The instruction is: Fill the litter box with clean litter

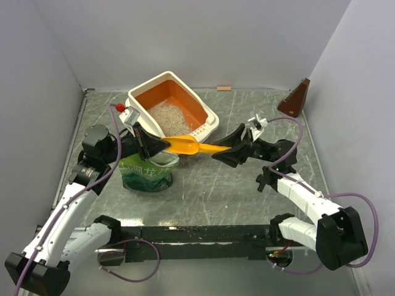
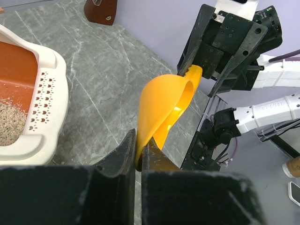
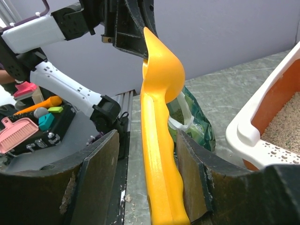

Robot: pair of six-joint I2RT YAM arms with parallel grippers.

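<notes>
Left gripper pinched the scoop bowl; right gripper stood spread round its handle. Litter box sat far centre, green bag near left. Clean litter thinly covered the box floor; most filling judged remaining.

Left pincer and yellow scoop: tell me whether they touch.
Touching. The left wrist view shows the left pincer shut on the rim of the yellow scoop, with no gap on either side.

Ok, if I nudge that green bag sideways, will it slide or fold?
Probably fold: the bag looks like thin crinkled film, and its open top sags. Its wide, bulging base suggests the weight sits low, so it should resist tipping. A push high up would likely just cave the mouth in.
</notes>
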